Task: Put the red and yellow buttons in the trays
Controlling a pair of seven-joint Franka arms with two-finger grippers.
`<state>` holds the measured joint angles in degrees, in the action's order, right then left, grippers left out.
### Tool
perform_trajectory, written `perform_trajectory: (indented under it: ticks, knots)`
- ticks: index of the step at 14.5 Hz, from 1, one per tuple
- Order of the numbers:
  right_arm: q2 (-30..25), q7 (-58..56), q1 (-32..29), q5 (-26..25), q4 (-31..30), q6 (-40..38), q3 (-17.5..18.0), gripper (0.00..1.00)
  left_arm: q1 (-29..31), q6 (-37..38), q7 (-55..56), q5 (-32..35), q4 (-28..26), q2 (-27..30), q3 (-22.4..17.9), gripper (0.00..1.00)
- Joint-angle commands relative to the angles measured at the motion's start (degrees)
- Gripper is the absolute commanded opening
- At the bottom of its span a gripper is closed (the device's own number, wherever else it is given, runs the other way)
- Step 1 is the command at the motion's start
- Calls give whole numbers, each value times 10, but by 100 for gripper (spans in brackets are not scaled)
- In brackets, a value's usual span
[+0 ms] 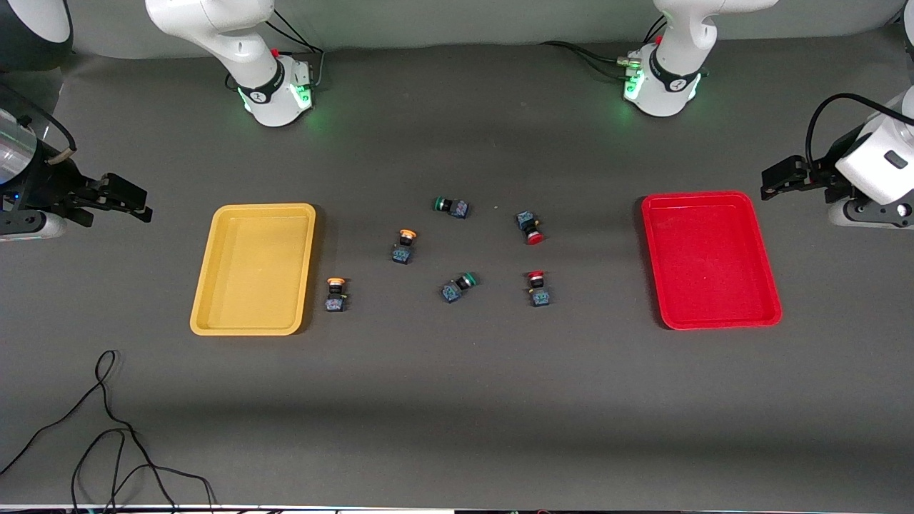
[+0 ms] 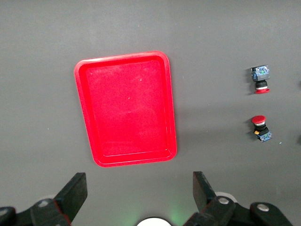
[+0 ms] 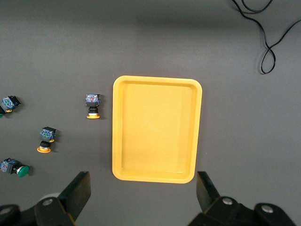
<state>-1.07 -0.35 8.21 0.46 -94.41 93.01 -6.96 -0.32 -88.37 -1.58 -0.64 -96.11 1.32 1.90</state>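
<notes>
The mustard yellow tray (image 1: 253,268) and the bright red tray (image 1: 710,260) lie empty at the two ends of the table. Between them lie two yellow-capped buttons (image 1: 405,245) (image 1: 335,293) and two red-capped buttons (image 1: 530,228) (image 1: 538,288). My left gripper (image 1: 778,178) is open and empty, up over the table beside the red tray (image 2: 127,108); its wrist view shows both red buttons (image 2: 260,80) (image 2: 260,128). My right gripper (image 1: 125,196) is open and empty, up beside the yellow tray (image 3: 155,127); its wrist view shows both yellow buttons (image 3: 92,106) (image 3: 46,140).
Two green-capped buttons (image 1: 451,206) (image 1: 458,287) lie among the others. A loose black cable (image 1: 107,421) curls on the table nearer the front camera than the yellow tray. The arms' bases (image 1: 275,93) (image 1: 664,86) stand along the back edge.
</notes>
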Motion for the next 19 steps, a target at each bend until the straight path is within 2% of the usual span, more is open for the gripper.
perform_trajectory:
  ticks: [1,13,16,19]
  knots:
    - [6,14,3,-4,18,-17,2,100,-1,3,4,7,1,5,0,100]
    - [25,7,13,-11,11,-39,2,100,-7,-1,10,12,-12,6,5,100]
    - [31,7,29,-11,10,-51,2,100,-46,-23,85,4,-52,22,17,100]
    - [59,13,44,-2,7,-27,2,100,-127,-49,199,-11,-84,25,20,100]
